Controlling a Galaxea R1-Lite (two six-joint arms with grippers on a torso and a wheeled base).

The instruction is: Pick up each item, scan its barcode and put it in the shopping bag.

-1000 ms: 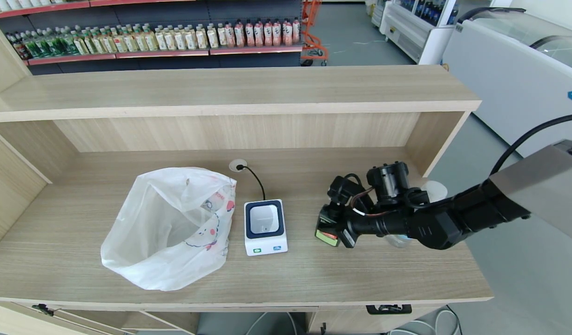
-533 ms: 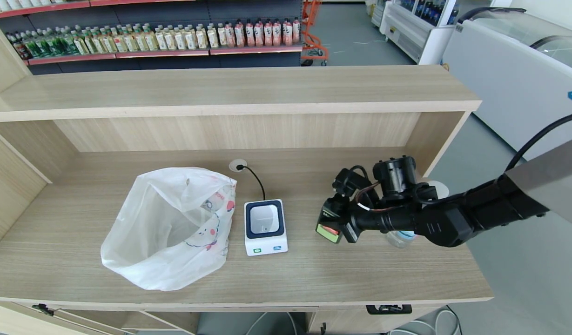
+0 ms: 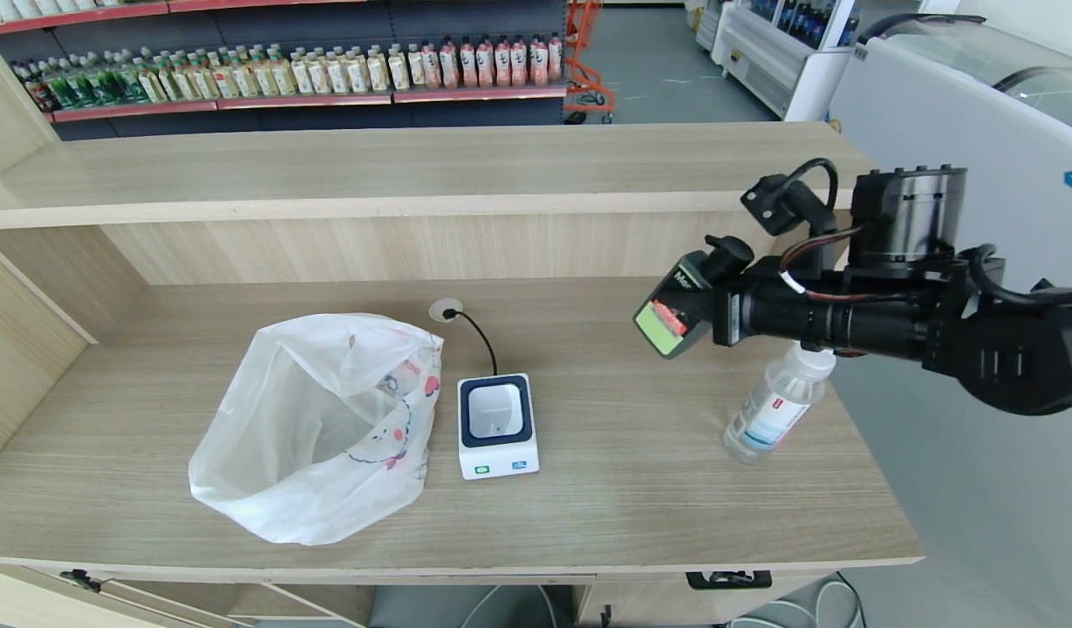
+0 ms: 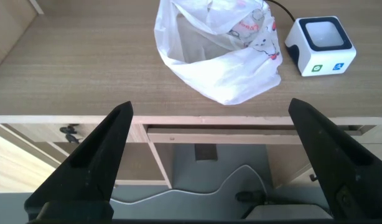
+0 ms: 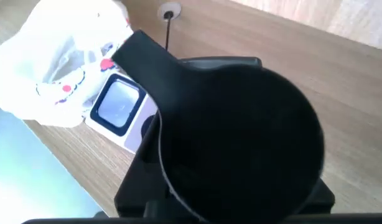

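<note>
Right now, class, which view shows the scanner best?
The head view: the scanner sits whole and unblocked. The left wrist view shows it whole but slantwise; in the right wrist view a dark item hides part.

The black right arm (image 3: 937, 340) is stretching in level from 3 o'clock, its right hand (image 3: 668, 318) pointing toward 9 o'clock and clamping a small black box with a green-and-red end (image 3: 660, 326). The left hand (image 4: 208, 112) is hanging with its black fingers (image 4: 97, 162) spread wide.
</note>
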